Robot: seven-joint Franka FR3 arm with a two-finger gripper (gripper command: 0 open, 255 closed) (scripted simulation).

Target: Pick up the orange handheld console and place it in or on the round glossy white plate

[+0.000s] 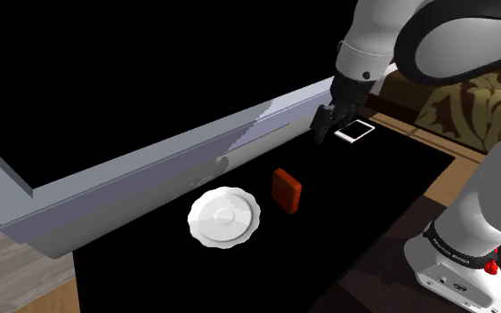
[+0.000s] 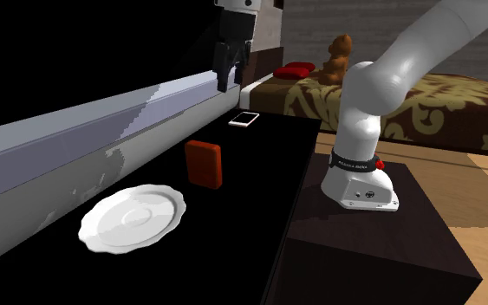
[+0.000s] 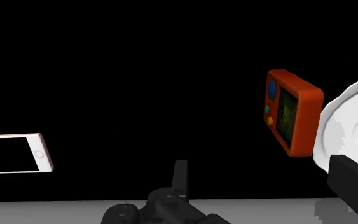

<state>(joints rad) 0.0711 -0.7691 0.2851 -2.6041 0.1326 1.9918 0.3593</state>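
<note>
Holds claw [image 2: 233,74] wide open, empty, up high: not grabbing yet. Spots orange console [image 3: 292,111] lower down, away from claw, standing on edge between claw and white plate [image 3: 352,127], probably easy to pinch. Skips white phone [image 3: 12,153], close under claw.

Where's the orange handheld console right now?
In the shoulder view the orange console stands upright on the black surface, just right of the white plate, with the white phone farther up and right.
</note>
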